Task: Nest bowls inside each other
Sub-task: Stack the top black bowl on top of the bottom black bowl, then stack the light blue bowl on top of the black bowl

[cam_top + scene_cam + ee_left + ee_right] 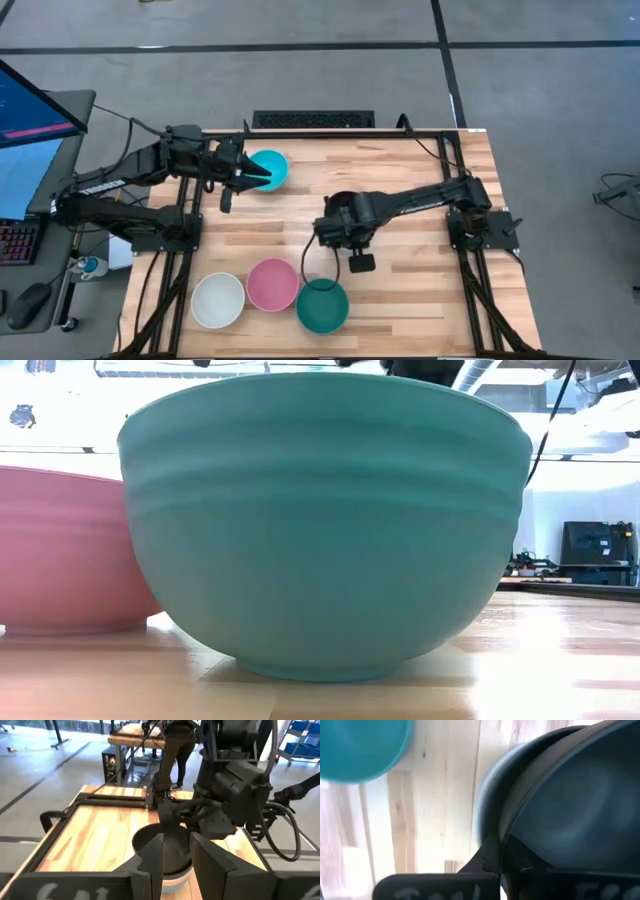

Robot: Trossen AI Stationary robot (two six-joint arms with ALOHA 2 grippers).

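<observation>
A cyan bowl (275, 165) stands on its base near the table's far left. My left gripper (250, 176) (177, 837) is open over this bowl's left rim. My right gripper (335, 228) (505, 855), at the table's middle, is shut on a black bowl (570, 795) (167, 847). White (218, 300), pink (272, 284) (60, 550) and dark teal (322, 305) (325, 520) bowls stand in a row along the near edge. My left gripper's fingers (150, 862) stand over the cyan bowl's left rim (175, 879); I cannot tell whether they touch it. My right gripper holds the black bowl by its rim (507, 832). One finger (487, 862) shows outside the wall; the other shows inside the bowl. The bowl sits tilted; its base is hidden.
The right arm (230, 785) stands close in front of the left gripper. Bare wood lies between the cyan bowl and the near row, and over the table's right half (440, 290). The teal bowl fills the low view. A person stands beyond the table (175, 750).
</observation>
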